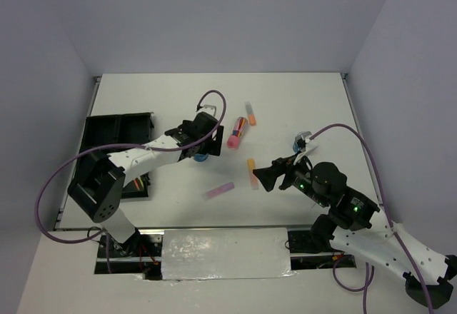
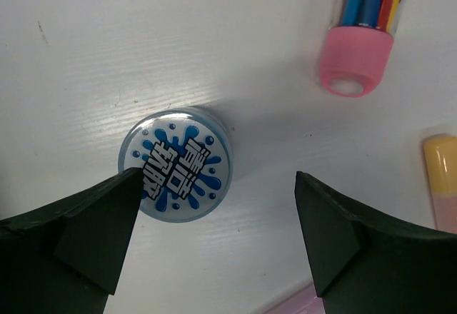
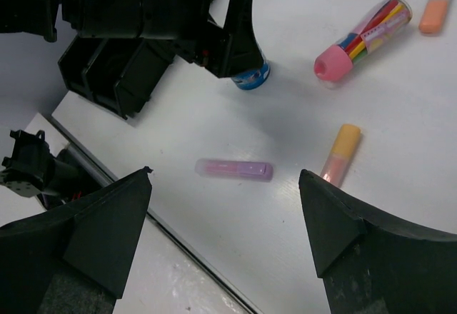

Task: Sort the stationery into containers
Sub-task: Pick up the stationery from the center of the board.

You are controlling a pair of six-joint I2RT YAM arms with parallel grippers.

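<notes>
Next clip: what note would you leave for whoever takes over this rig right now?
Left gripper: open, poised over the blue-white roll, not closed on it.
Right gripper: open, empty, to the right of the lilac stick.
Loose on the table, outside the black tray: pink-capped pen tube, orange stick, orange-ended stick, bluish item farthest right.
Done: nothing I can confirm.
To do: all these into the tray.

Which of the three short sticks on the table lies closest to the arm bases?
The lilac stick, all one colour, lying nearly crosswise. The orange-capped pink stick sits just beyond it, and the orange-tipped stick lies farthest back.
</notes>
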